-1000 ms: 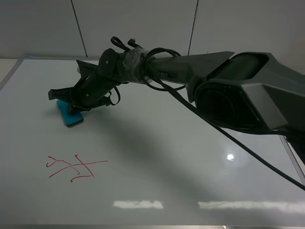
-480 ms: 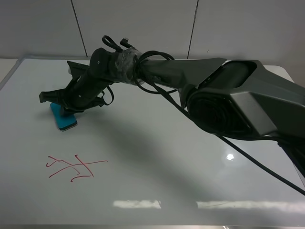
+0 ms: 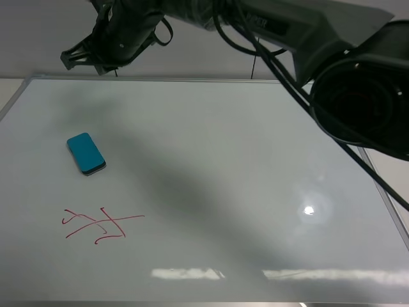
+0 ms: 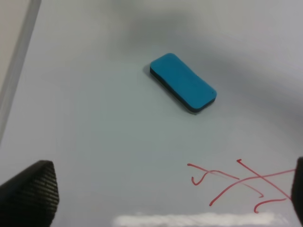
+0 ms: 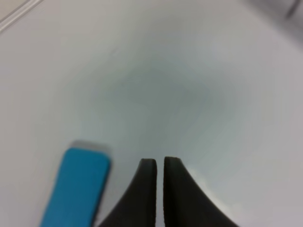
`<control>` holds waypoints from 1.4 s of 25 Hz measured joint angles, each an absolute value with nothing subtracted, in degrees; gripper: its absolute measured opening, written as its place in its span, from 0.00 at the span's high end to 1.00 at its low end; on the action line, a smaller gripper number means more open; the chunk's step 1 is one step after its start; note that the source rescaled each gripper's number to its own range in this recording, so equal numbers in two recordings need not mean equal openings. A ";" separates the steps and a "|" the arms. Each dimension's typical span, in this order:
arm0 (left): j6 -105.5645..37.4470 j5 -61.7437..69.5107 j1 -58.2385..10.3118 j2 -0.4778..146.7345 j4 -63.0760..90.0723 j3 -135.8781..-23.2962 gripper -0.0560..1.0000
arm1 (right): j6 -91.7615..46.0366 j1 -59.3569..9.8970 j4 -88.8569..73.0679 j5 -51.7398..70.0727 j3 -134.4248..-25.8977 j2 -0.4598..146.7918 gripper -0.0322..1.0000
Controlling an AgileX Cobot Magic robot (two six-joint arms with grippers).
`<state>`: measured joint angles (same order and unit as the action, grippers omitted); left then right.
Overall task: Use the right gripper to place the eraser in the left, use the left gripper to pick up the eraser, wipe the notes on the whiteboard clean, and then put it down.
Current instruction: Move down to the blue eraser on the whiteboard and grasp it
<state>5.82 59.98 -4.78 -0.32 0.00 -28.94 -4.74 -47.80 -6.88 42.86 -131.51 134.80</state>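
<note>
The teal-blue eraser lies flat on the whiteboard at its left side, free of any gripper. The red notes are a little nearer the front edge than the eraser. My right gripper hangs high above the board's far left corner, fingers together and empty. In the right wrist view its gripper is shut, with the eraser below beside it. The left wrist view shows the eraser, the notes and my left gripper open, its pads wide apart above the board.
The long grey-and-black right arm reaches across the top of the view from the right. The board's silver frame runs along the right side. A grey wall stands behind the board.
My right gripper has let go of the eraser on the left of the board and has risen up and back. The eraser now lies alone.
</note>
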 joint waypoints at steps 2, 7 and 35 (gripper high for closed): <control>5.82 59.98 -4.78 -0.32 0.00 -28.94 0.00 | -4.74 -47.00 -3.99 43.75 -131.51 132.74 0.97; 5.82 59.98 -4.78 -0.32 0.00 -28.94 0.00 | -4.74 -45.03 -0.87 46.09 -131.51 130.33 0.97; 5.82 59.98 -4.78 -0.32 0.00 -28.94 0.00 | 0.00 -28.05 34.87 68.07 -131.51 118.53 0.97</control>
